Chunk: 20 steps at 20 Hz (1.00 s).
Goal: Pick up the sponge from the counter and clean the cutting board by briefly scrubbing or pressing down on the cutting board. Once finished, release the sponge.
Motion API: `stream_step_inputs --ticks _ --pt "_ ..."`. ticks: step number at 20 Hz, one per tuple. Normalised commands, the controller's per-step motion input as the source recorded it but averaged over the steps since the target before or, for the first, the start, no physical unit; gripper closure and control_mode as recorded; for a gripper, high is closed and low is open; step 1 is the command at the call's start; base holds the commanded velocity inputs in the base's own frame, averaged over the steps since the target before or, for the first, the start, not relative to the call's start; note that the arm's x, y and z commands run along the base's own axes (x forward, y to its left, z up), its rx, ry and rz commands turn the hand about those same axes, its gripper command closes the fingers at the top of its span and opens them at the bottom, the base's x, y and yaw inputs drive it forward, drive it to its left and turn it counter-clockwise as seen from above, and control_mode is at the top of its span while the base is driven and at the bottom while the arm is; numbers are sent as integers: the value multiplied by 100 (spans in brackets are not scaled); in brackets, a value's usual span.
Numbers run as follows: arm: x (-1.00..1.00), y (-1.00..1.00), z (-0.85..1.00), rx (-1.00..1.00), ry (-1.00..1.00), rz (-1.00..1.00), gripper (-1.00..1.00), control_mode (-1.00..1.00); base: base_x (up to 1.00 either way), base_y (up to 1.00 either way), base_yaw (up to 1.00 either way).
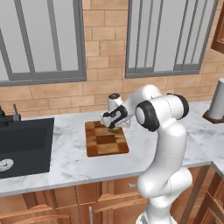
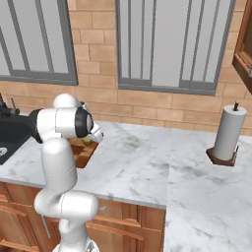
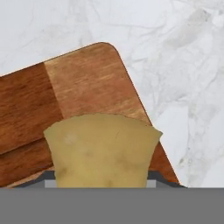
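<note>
The checkered wooden cutting board [image 1: 104, 141] lies flat on the white marble counter [image 1: 65, 168], right of the sink. My gripper [image 1: 113, 127] reaches down over the board's back right part, shut on the yellow-tan sponge [image 1: 113, 130]. In the hand view the sponge [image 3: 103, 148] bulges between the jaws and hides the fingertips. Behind it lies a rounded corner of the board [image 3: 70, 87] and marble [image 3: 183, 65]. From the right base view, the sponge [image 2: 87, 140] peeks out beside the arm above the board [image 2: 80, 151]. Whether the sponge touches the wood I cannot tell.
A black sink [image 1: 24, 144] with a faucet [image 1: 15, 113] sits left of the board. A paper towel roll on a wooden stand [image 2: 228, 133] is far right on the counter. A brick wall with windows runs behind.
</note>
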Motion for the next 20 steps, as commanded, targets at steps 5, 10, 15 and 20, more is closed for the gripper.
stream_step_inputs --ticks 5,10,15,20 --pt "-99 23 -55 1 1 0 100 -100 0 0 0" --pt "-100 31 -58 2 3 0 100 -100 0 0 0" --pt "-100 31 -61 0 2 0 100 -100 0 0 0" --pt "-100 7 -67 0 6 0 100 -100 0 0 0"
